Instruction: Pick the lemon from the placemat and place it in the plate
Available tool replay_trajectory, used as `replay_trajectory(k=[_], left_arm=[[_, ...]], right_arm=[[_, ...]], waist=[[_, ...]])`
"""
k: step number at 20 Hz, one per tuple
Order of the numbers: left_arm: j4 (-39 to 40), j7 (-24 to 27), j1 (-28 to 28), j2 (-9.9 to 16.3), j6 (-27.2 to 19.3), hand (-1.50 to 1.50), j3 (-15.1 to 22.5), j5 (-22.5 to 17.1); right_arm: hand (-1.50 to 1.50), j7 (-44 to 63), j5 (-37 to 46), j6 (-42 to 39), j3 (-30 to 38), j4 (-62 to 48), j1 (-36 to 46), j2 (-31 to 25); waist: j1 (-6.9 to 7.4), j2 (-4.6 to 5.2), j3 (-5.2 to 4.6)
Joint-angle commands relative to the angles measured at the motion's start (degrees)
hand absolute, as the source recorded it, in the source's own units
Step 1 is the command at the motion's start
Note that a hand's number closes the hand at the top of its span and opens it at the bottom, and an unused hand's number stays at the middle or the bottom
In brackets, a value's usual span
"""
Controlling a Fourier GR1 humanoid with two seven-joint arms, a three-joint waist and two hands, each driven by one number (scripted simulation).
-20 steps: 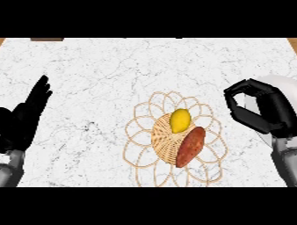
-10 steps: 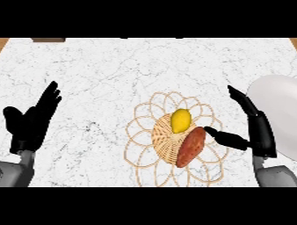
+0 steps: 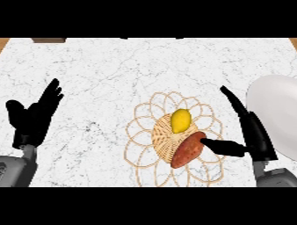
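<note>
Two items lie on the round woven placemat (image 3: 174, 140) with its looped wicker border: the smooth oval yellow lemon (image 3: 181, 120) at the centre's 12 o'clock side, and a rough reddish-brown sweet potato (image 3: 188, 149) touching it at 5 o'clock. The right robot hand (image 3: 250, 134) stands edge-on at the placemat's 3 o'clock, fingers straight and apart from the thumb, which points at the potato; the glossy white plate (image 3: 287, 116) lies just beyond. At 9 o'clock on the white marbled tabletop (image 3: 112, 74), the left robot hand (image 3: 31, 121) rests open, fingers up.
</note>
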State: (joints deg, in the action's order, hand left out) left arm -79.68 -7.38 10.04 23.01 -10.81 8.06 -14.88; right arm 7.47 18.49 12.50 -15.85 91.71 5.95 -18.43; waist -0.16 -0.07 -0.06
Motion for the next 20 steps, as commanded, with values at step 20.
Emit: replay_trajectory(k=[20], left_arm=[[4.4,1.6,2.5,-3.0,5.4,0.0,-6.0,3.6]], right_arm=[[-1.5,30.5,11.4,-26.4,-5.7,-2.4,13.2,3.0]], waist=[[0.23,0.09,0.04]])
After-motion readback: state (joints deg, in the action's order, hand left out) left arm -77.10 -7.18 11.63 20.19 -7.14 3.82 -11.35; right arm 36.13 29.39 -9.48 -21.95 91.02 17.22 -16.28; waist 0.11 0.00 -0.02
